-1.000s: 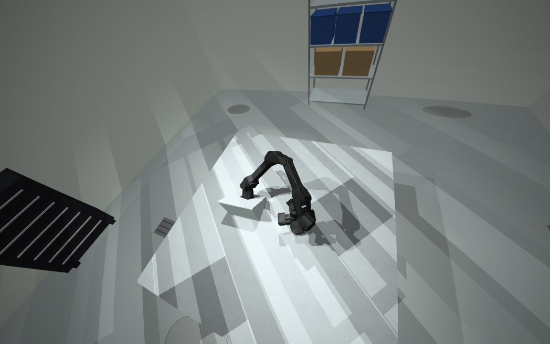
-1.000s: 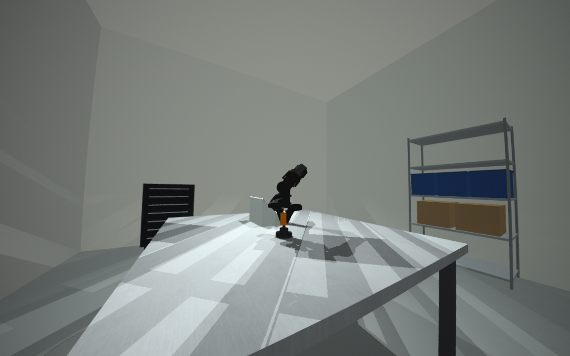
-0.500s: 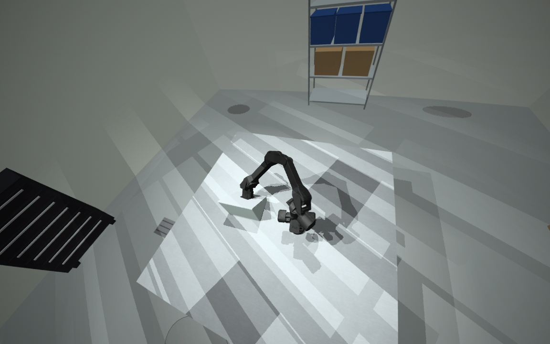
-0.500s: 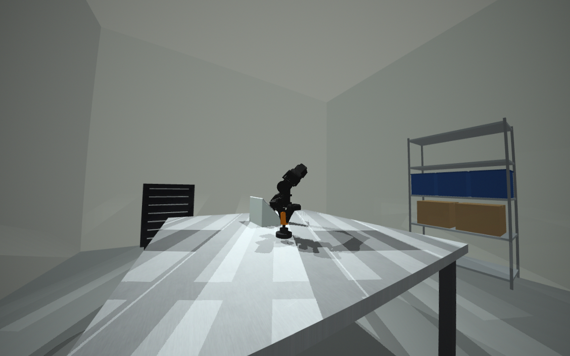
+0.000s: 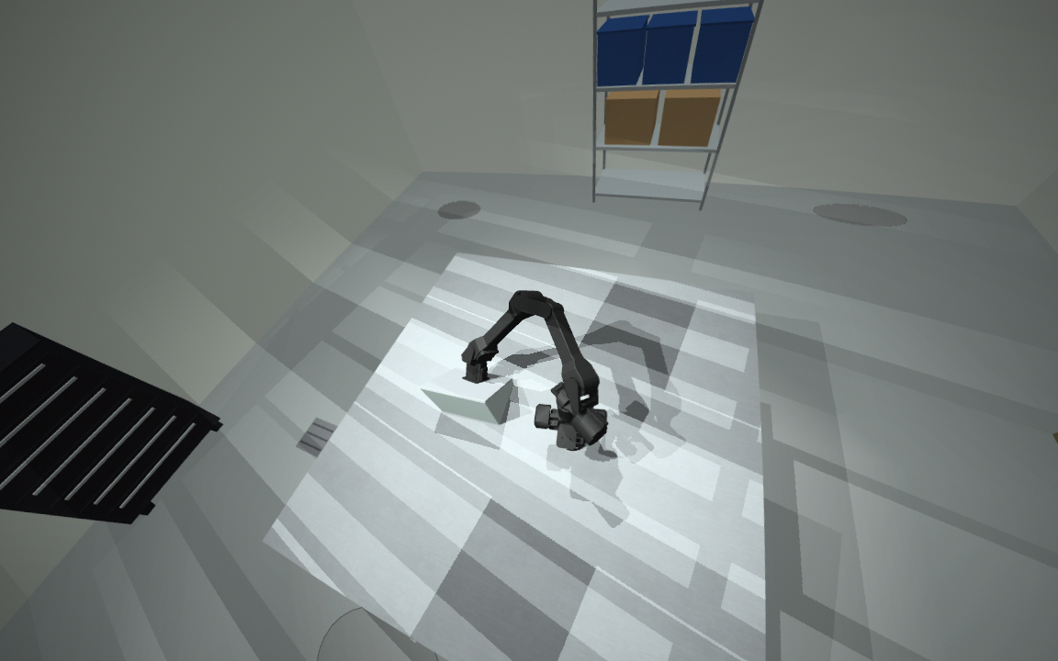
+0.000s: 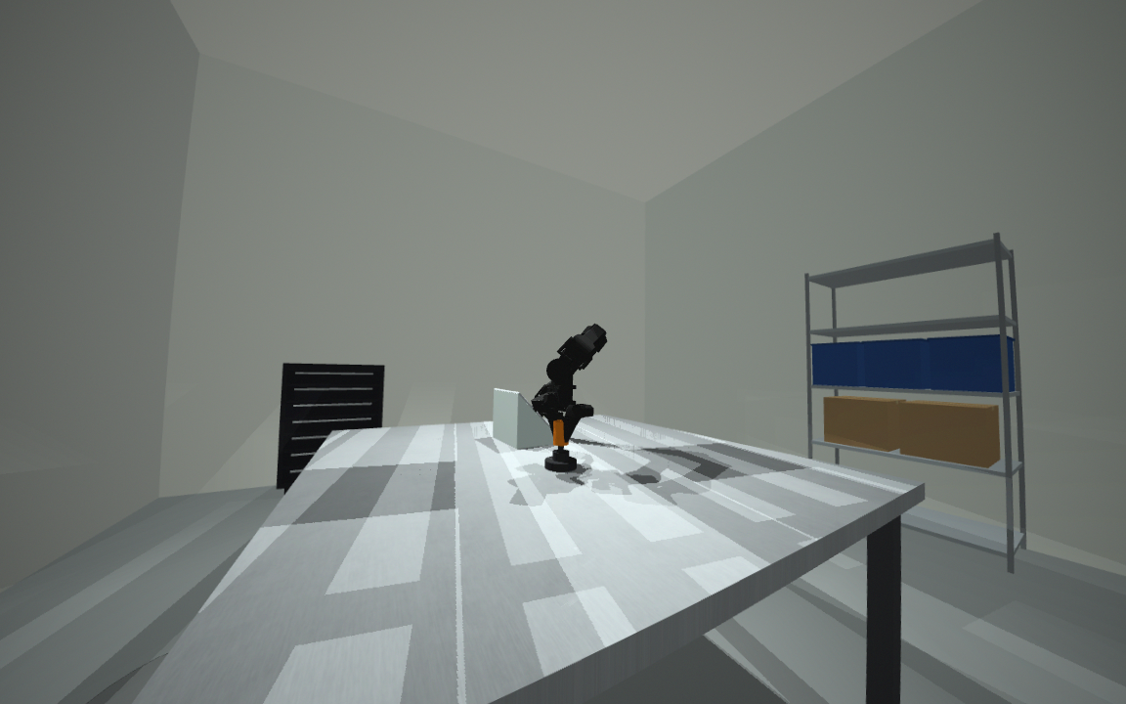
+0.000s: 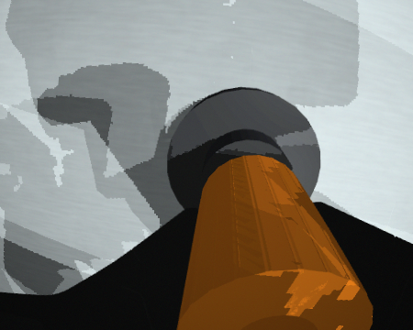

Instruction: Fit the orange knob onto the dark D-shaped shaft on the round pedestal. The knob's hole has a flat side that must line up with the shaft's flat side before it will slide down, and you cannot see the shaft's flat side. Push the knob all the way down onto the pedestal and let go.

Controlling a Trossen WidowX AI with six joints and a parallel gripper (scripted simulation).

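Observation:
The orange knob (image 6: 558, 432) (image 7: 266, 229) stands upright over the round dark pedestal (image 6: 560, 465) (image 7: 243, 110). In the exterior view a short dark piece shows between the knob's lower end and the pedestal's wide base, so the knob is not down on the base. My gripper (image 6: 559, 430) (image 7: 253, 216) is shut on the knob, with a black finger on each side of it in the wrist view. The shaft is hidden; whether its tip is inside the knob's hole cannot be seen. In the top view the arm hides the knob and pedestal.
A pale green wedge-shaped block (image 5: 467, 404) (image 6: 514, 418) stands on the table (image 6: 392, 560) near the arm's base (image 5: 475, 374). A shelf rack (image 5: 654, 198) (image 6: 1003, 393) and a black slatted cabinet (image 5: 64, 427) (image 6: 330, 419) stand away from the table.

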